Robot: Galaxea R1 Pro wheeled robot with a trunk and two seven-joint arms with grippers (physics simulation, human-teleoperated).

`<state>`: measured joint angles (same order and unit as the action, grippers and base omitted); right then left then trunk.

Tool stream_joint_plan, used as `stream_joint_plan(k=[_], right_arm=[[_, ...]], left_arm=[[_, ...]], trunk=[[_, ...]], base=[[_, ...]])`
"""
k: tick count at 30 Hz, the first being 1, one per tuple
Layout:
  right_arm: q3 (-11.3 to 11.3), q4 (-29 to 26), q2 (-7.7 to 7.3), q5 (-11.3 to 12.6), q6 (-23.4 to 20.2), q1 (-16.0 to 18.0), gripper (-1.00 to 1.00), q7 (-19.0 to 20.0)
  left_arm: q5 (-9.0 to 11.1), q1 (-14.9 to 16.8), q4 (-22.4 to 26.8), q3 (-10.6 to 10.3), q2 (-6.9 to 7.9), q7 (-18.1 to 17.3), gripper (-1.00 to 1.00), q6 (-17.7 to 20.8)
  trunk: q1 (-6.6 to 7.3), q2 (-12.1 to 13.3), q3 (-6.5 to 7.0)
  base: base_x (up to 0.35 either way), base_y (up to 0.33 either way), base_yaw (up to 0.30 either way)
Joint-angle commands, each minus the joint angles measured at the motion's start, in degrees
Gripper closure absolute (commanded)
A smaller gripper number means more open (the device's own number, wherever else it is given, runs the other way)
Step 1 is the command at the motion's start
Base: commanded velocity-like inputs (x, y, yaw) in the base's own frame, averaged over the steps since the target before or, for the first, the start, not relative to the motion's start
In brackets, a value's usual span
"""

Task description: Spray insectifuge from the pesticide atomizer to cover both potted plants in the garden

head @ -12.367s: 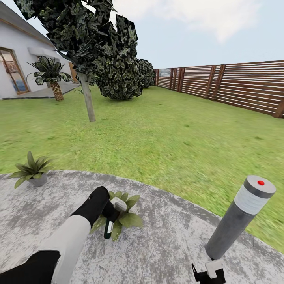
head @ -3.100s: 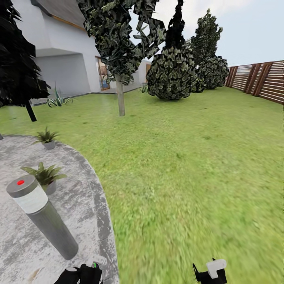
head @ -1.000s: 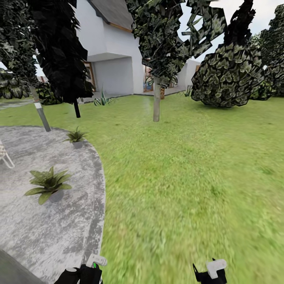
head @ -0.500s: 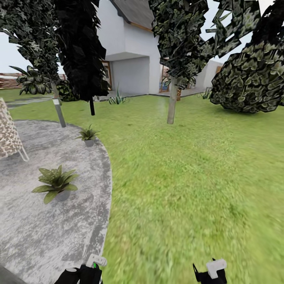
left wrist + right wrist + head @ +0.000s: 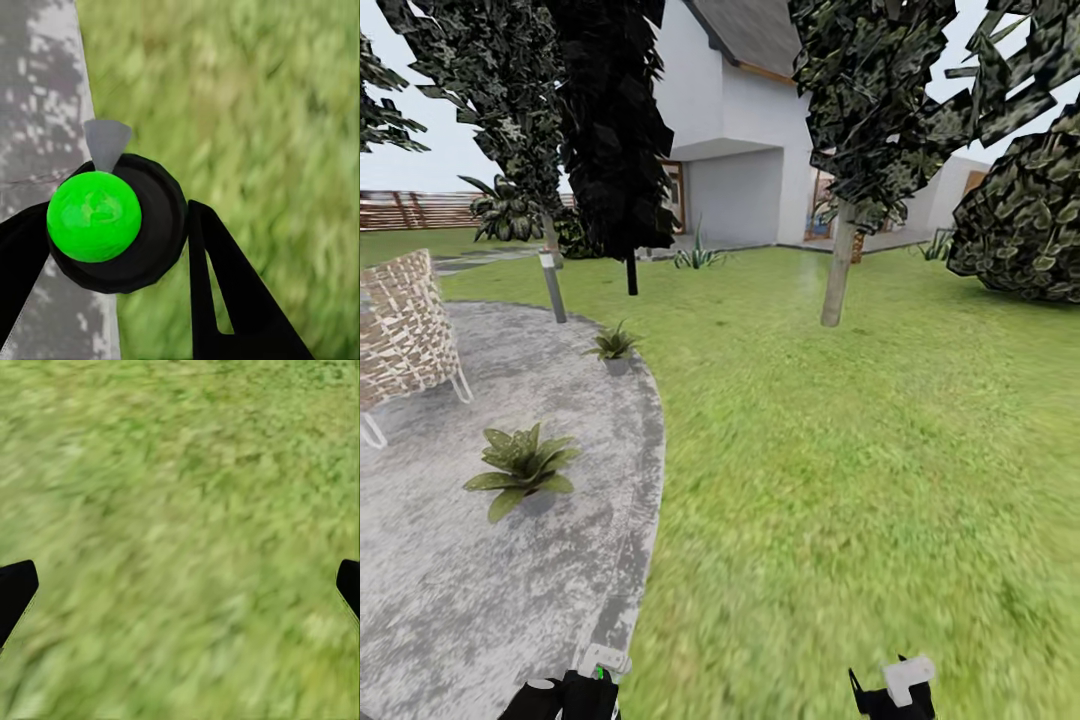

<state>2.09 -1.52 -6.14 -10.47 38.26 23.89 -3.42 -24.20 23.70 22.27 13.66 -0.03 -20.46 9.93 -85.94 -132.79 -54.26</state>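
- Your head camera has swung since half a second ago: the whole scene has slid toward the right of the frame, and a wicker chair (image 5: 405, 330) now shows more fully at the left edge. That is the view turning, not the things moving.
- You look over a round grey stone patio (image 5: 480, 560) at lower left, its curved edge meeting the green lawn (image 5: 840, 470) that covers the right and centre.
- At the top stand a white house (image 5: 735, 150), dark-leaved trees (image 5: 610, 130) and a brown slat fence (image 5: 420, 210) at far left.
- Two potted plants sit on the patio: the nearer plant (image 5: 523, 468) at left of centre, the farther plant (image 5: 614, 346) above it, close to the patio's edge.
- Your left gripper (image 5: 565, 697) at the bottom edge is clamped on the pesticide atomizer (image 5: 112, 225); seen end-on in the left wrist view, its long axis runs toward the camera, with the pale trigger head (image 5: 605, 661) toward the patio's rim.
- Your right gripper (image 5: 180, 585) hangs over grass, fingers spread wide and empty.
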Motion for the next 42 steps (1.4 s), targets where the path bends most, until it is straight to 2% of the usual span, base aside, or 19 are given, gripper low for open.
stream_joint_plan(k=[1,25,28,30,31,35,36,37,39,42], right_arm=[[0.2,0.0,-0.01,-0.3,0.1,0.0,-1.0,-0.4],[0.2,0.0,-0.01,-0.4,0.1,0.0,-1.0,-0.4],[0.2,0.0,-0.01,-0.4,0.1,0.0,-1.0,-0.4],[0.2,0.0,-0.01,-0.4,0.1,0.0,-1.0,-0.4],[0.2,0.0,-0.01,-0.4,0.1,0.0,-1.0,-0.4],[0.2,0.0,-0.01,-0.4,0.1,0.0,-1.0,-0.4],[0.2,0.0,-0.01,-0.4,0.1,0.0,-1.0,-0.4],[0.2,0.0,-0.01,-0.4,0.1,0.0,-1.0,-0.4],[0.2,0.0,-0.01,-0.4,0.1,0.0,-1.0,-0.4],[0.2,0.0,-0.01,-0.4,0.1,0.0,-1.0,-0.4]], left_arm=[[-0.3,0.0,0.1,0.5,-0.06,-0.5,1.0,0.4],[-0.3,0.0,0.2,0.5,0.04,-0.5,1.0,0.4],[-0.3,0.0,0.5,1.5,0.09,-0.5,1.0,0.5],[-0.3,0.1,1.0,3.3,0.2,-0.7,1.0,0.8],[-0.3,0.2,1.1,3.8,0.49,-0.7,1.0,1.0],[-0.5,1.0,1.1,4.4,3.82,-1.1,1.0,2.9],[-0.6,1.1,1.2,4.3,4.89,-1.1,1.0,5.6],[-0.6,1.8,2.5,4.1,6.82,-1.2,1.0,11.5],[-0.7,3.6,6.9,3.9,8.54,-1.6,1.0,18.4],[-1.9,5.6,9.6,3.3,9.9,-3.4,1.0,22.6]], trunk=[[-0.02,0.0,0.0],[-0.02,0.0,1.22],[-0.02,0.0,1.38],[-0.02,0.0,1.48],[-0.02,0.0,1.53],[-0.02,0.0,1.74],[-0.02,0.0,1.79],[-0.02,0.0,1.84],[-0.02,0.0,1.94],[-0.02,0.0,2.09]], base=[[0.284,-0.14,0.245],[0.283,-0.139,0.245],[0.284,-0.139,0.245],[0.284,-0.139,0.246],[0.284,-0.139,0.245],[0.283,-0.139,0.246],[0.283,-0.139,0.246],[0.259,-0.12,0.245],[0.08,-0.037,0.245],[0.016,-0.008,0.245]])
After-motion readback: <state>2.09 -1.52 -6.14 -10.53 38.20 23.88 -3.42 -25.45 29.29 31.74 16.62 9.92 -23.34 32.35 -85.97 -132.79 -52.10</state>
